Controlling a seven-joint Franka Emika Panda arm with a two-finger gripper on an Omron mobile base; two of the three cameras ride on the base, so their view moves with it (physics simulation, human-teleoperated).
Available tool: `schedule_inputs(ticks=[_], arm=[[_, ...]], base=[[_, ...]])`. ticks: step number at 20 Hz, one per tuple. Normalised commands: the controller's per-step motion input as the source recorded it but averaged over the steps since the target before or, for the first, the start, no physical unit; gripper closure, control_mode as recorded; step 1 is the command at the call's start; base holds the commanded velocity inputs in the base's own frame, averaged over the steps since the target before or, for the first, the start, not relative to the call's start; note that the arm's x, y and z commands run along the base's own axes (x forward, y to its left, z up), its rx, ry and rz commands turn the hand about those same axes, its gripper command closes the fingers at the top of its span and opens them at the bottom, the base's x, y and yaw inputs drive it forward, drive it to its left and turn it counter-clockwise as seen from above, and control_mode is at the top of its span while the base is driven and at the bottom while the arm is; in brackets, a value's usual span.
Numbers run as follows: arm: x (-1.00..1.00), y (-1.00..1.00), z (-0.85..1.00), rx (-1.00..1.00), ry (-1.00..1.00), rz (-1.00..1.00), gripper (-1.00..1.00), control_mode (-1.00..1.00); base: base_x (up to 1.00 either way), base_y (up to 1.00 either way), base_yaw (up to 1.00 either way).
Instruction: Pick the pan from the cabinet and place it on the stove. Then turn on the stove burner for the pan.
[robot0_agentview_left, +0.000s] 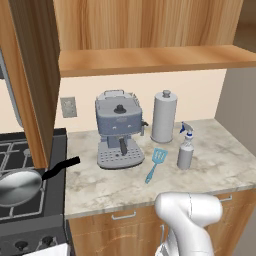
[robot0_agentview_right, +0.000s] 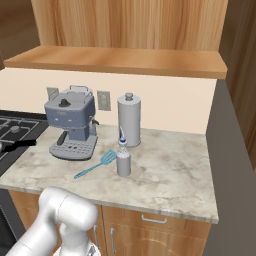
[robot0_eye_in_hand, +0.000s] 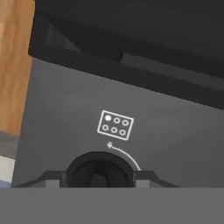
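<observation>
1. Presently, the round shiny metal pan (robot0_agentview_left: 19, 186) with thin black handle sits on the stove (robot0_agentview_left: 30, 210) grates.
2. Gripper (robot0_eye_in_hand: 99, 180) fingers flank a round black knob (robot0_eye_in_hand: 99, 171); actual grip cannot be confirmed.

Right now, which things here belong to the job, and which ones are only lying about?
For the job:
- pan, resting on the stove
- stove knob, with the hand around it

Only lying about:
- coffee machine
- paper towel roll
- spray bottle
- blue spatula
</observation>
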Motion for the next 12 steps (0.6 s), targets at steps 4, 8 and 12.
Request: schedule_inputs(ticks=[4,8,12], arm=[[0.0,-0.07,0.17,-0.33,0.13,0.0,1.0,-1.0],[0.0,-0.02,0.11,-0.32,0.11,0.0,1.0,-1.0],[-0.04,0.0,0.04,-0.32,0.08,0.0,1.0,-1.0]], base=[[0.0,0.0,0.0],[0.0,0.0,0.0],[0.0,0.0,0.0]])
